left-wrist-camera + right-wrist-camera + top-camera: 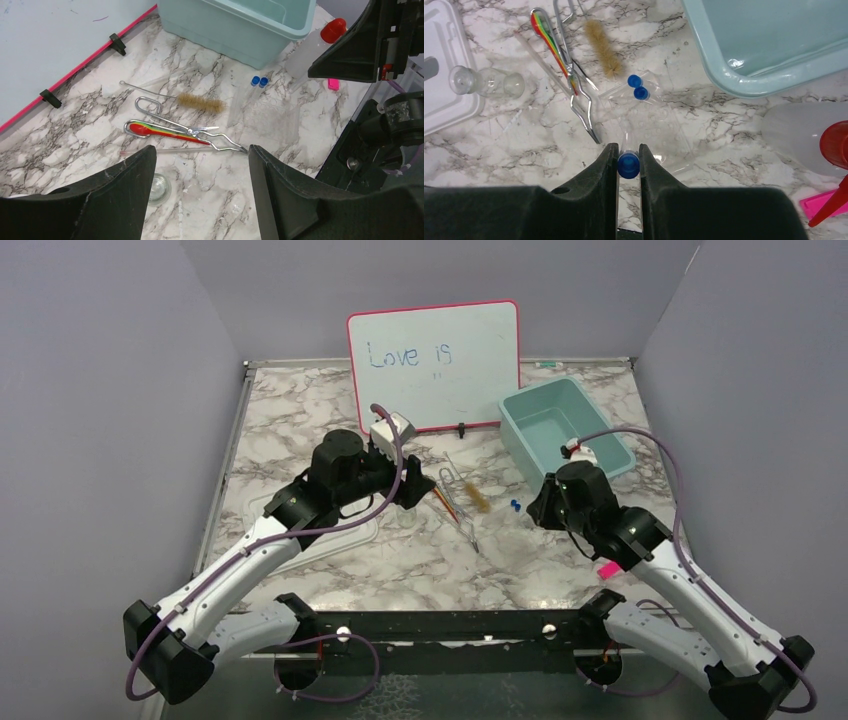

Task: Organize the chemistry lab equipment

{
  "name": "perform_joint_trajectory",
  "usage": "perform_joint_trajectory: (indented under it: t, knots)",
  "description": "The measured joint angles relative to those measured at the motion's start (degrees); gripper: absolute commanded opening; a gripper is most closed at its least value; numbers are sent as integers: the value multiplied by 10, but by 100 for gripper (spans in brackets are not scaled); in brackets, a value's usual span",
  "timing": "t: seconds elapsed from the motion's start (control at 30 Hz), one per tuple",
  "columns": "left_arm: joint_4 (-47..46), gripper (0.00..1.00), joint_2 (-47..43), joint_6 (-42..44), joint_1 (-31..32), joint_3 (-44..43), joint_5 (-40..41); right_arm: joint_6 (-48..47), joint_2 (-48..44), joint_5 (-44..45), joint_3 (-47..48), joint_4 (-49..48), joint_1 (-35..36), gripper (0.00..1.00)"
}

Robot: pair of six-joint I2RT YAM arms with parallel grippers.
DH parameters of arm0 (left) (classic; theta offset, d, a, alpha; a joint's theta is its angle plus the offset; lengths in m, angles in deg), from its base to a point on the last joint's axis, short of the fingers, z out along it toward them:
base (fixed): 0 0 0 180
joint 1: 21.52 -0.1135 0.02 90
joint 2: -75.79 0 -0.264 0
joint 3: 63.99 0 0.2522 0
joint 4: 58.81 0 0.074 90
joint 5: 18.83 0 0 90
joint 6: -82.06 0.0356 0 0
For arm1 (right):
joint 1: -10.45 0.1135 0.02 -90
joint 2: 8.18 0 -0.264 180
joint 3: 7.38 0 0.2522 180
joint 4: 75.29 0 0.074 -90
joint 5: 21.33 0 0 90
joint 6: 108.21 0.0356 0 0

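two arms over a marble table, the right one pinching a tube

top view: the left gripper (pixel 412 490) hangs over mid-table near the tweezers (pixel 452 480) and brush (pixel 478 496); its opening cannot be told from here. the right gripper (pixel 538 512) sits low beside a teal bin (pixel 555 425).

left wrist: the left jaws gape wide, nothing between them. ahead lie the brush, the tweezers and a red stick (pixel 165 133) touching them. a beaker (pixel 159 189) sits just beside the left finger.

right wrist: the right fingers (pixel 605 170) are squeezed onto a blue-capped tube (pixel 628 166). two more blue caps (pixel 638 87) lie just ahead, near the brush. the beaker stands upright at the left.
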Motion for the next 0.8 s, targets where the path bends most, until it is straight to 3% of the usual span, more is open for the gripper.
perform_joint_trajectory:
  t: [0.37, 0.63, 0.8]
  knots:
    - [0, 71, -4, 0, 0, 1, 1, 69, 59, 71, -24, 0, 14, 8]
    - [0, 71, -4, 1, 0, 2, 2, 189, 123, 198, -24, 29, 139, 8]
    - [0, 71, -4, 2, 0, 2, 5, 248, 140, 254, -28, 46, 153, 8]
